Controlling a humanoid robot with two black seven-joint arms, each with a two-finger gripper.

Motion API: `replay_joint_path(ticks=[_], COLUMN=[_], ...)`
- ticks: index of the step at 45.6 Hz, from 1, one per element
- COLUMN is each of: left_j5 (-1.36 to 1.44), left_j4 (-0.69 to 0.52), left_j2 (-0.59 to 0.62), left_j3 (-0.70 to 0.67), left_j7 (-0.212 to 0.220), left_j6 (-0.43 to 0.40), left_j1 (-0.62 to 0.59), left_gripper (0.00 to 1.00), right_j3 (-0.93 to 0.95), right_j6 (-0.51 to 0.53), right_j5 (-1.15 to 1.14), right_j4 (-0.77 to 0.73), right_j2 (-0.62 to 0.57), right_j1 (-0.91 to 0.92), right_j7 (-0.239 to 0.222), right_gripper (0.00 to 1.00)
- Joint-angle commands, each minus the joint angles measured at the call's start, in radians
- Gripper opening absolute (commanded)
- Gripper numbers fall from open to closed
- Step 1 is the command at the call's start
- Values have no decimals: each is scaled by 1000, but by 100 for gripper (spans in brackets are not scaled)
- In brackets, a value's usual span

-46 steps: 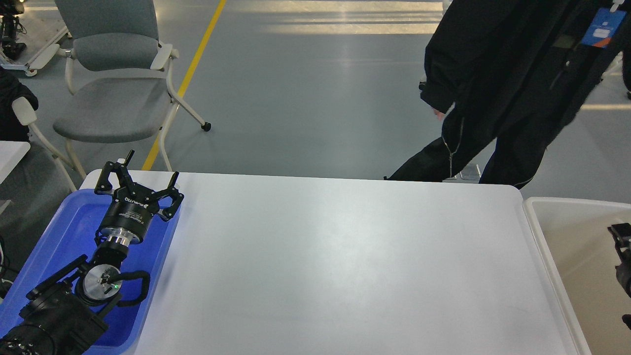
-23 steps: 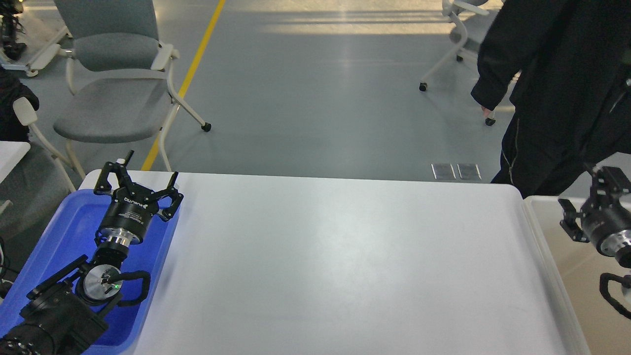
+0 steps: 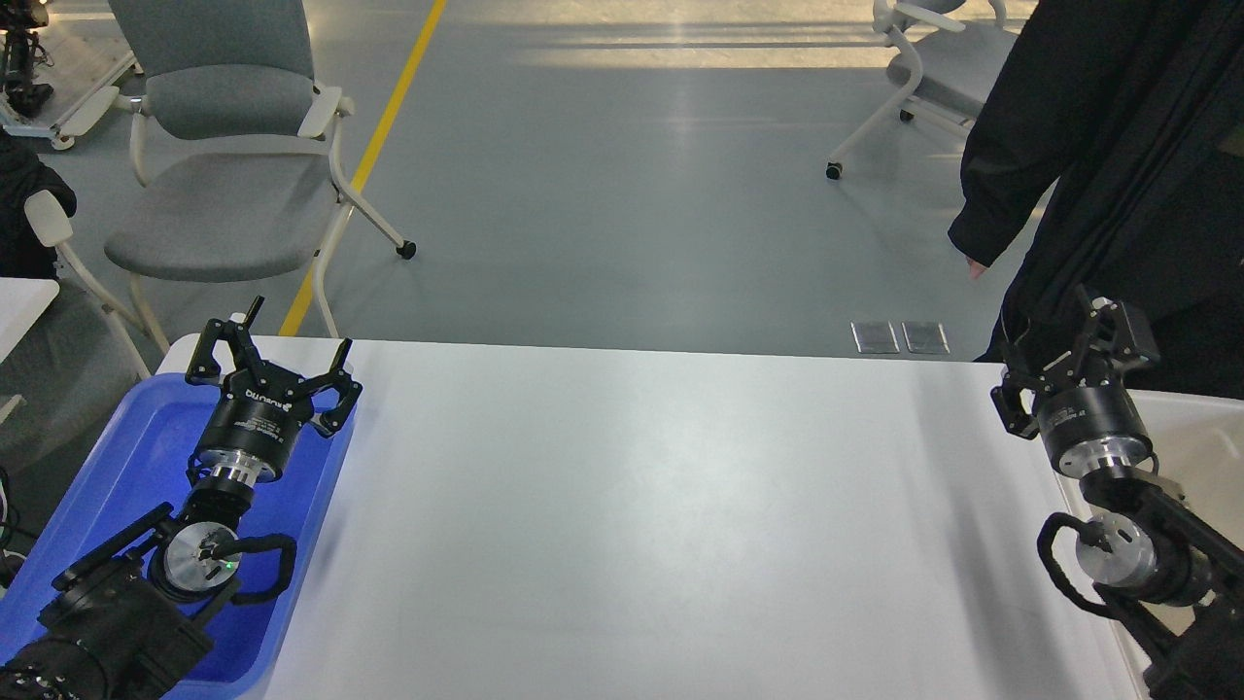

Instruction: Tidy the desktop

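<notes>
Matte white desktop (image 3: 661,525), plain and unpatterned. Bright blue tray (image 3: 117,457) at left; off-white bin (image 3: 1191,428) at right. Black grippers with silver metal collars: left gripper (image 3: 275,362), right gripper (image 3: 1064,355). Grey chair (image 3: 219,136) with cream frame. Grey-blue floor (image 3: 622,194) crossed by 1 yellow line (image 3: 374,146). Black clothing on person (image 3: 1118,146).

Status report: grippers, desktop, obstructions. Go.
Left gripper open over blue tray. Right gripper by bin, state unclear. Desktop bare. Person standing beyond far right corner.
</notes>
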Motion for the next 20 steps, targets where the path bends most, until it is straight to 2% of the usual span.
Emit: replay_joint_path(ticks=[1, 9, 20], left_j5=[0, 0, 0], left_j4=[0, 0, 0], left_j2=[0, 0, 0], left_j3=[0, 0, 0], left_j7=[0, 0, 0], left_j6=[0, 0, 0], left_j1=[0, 0, 0], left_gripper=[100, 100, 100], right_j3=[60, 40, 32], right_j6=[-19, -13, -10], right_j5=[-12, -12, -11], right_j4=[13, 8, 2], right_j2=[122, 122, 123], right_j1=[-8, -17, -26], right_j7=[42, 120, 123], right_gripper=[100, 100, 100])
